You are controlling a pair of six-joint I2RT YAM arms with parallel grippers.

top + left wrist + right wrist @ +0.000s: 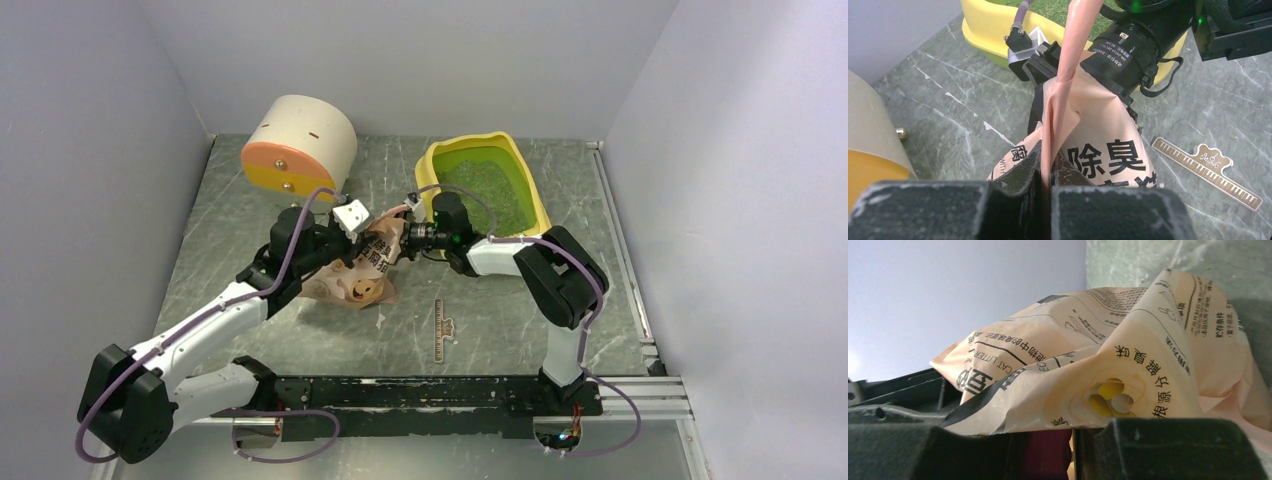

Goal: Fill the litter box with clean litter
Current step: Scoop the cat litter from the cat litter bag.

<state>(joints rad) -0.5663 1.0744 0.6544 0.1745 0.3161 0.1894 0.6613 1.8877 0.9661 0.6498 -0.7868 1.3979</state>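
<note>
A: Pink printed paper bag: the left gripper is squeezed tight on its edge, and the right gripper looks clamped on the other side.

B: Raise the bag's mouth over the yellow plastic litter box just beyond, where clean litter lies, then tip slowly.

A: Space?

B: Grey marbled tabletop, pale walls close on three sides.

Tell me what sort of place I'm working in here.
Likely a lab test cell, not a home: bare grey walls box in a stone-look table, with a mounting rail along its near edge.
</note>
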